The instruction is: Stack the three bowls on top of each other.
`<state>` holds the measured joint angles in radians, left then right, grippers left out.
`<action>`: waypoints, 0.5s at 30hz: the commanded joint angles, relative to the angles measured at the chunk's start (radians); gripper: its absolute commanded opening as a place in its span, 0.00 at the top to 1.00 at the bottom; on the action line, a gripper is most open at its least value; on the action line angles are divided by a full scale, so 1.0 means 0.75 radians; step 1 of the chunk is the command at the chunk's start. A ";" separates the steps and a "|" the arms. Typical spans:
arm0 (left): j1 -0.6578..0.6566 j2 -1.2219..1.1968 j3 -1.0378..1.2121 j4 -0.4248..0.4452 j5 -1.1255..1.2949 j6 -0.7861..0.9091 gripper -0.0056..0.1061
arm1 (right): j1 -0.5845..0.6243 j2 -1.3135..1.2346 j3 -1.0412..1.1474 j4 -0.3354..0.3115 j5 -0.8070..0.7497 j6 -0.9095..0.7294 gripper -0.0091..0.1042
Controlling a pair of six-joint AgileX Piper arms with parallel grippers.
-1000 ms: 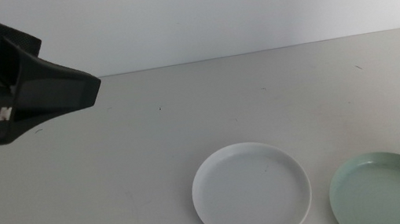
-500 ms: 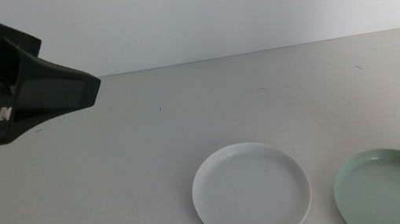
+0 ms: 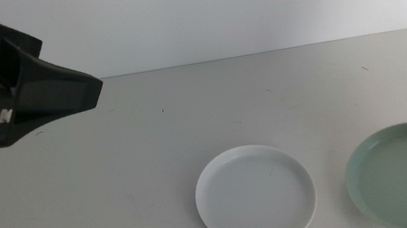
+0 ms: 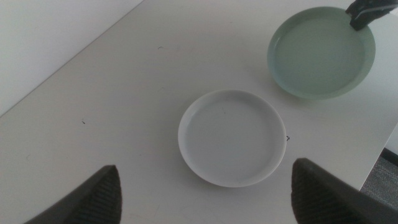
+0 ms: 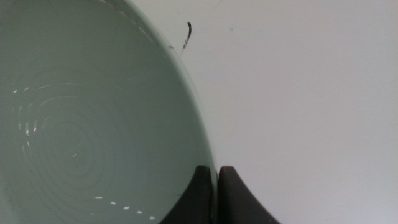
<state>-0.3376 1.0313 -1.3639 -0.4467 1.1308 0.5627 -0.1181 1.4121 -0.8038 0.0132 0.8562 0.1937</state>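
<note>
Right hand was closed on the thin rim of the mint bowl, approx. light, stiff, slippery plastic; left hand was wide open, empty.

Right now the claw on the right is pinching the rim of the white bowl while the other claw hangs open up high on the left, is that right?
Not quite. The right gripper is pinching the rim of the mint green bowl, as the right wrist view shows. The white bowl lies untouched beside it. The left gripper does hang open up high on the left.
</note>
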 commanded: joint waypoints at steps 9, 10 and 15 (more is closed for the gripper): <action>-0.001 -0.019 -0.039 -0.046 -0.065 -0.010 0.07 | 0.002 -0.196 -0.333 0.181 0.308 -0.125 0.93; -0.001 -0.019 -0.039 -0.046 -0.065 -0.010 0.07 | 0.014 -0.194 -0.354 0.190 0.324 -0.138 0.93; -0.001 -0.019 -0.039 -0.046 -0.065 -0.010 0.07 | 0.123 -0.191 -0.426 0.209 0.332 -0.122 0.92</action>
<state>-0.3376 1.0313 -1.3639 -0.4467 1.1308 0.5627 -0.0473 1.2945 -1.0789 0.1534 1.1194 0.1067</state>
